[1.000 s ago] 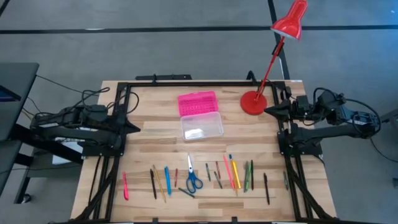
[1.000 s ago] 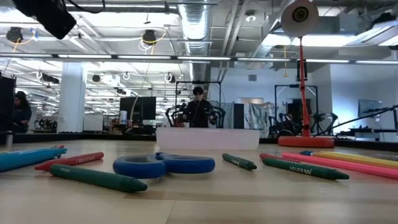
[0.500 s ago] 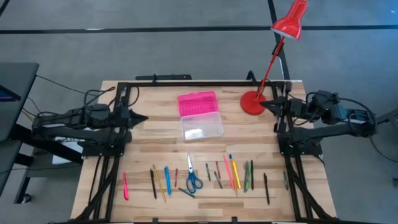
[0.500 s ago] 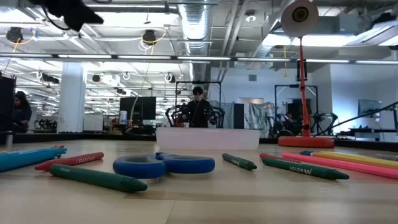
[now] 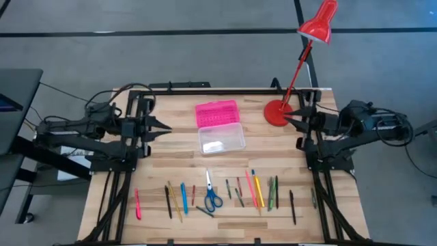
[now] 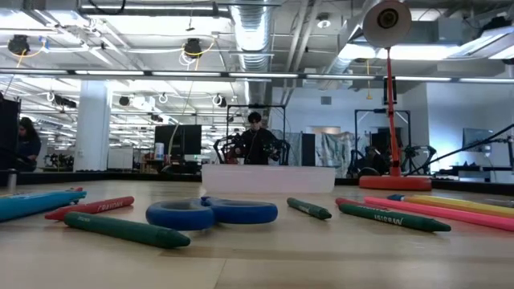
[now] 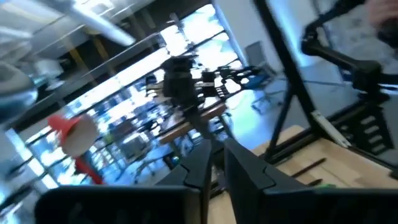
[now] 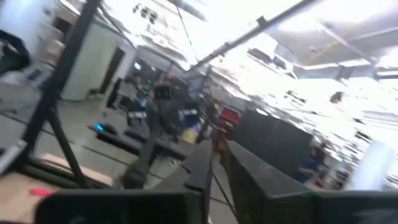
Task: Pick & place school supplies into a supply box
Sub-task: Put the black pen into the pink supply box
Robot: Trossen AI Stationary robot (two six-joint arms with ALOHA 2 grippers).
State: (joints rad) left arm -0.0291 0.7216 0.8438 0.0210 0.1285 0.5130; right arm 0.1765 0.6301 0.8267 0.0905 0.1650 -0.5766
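Note:
The supply box lies open at the table's far middle: its pink lid (image 5: 217,113) flat on the wood, its clear base (image 5: 221,139) just in front. The school supplies lie in a row along the near edge: pens and pencils (image 5: 254,191) and blue-handled scissors (image 5: 212,195), whose handles (image 6: 210,213) also show in the low view. My left gripper (image 5: 168,128) hovers high at the table's left side, pointing level toward the box, its fingers a narrow slit apart (image 7: 217,158). My right gripper (image 5: 285,120) hovers at the right side, likewise barely open (image 8: 219,155). Both hold nothing.
A red desk lamp stands with its round base (image 5: 278,113) at the far right, close to my right gripper; its head (image 5: 319,20) reaches beyond the far edge. A black frame (image 5: 205,91) borders the table. Bare wood lies between the box and the row.
Both arms have risen and reached in from their sides toward the table's middle, the left farther than the right. Both wrists have rolled. The left arm has climbed out of the top of the low view. Nothing on the table has moved.

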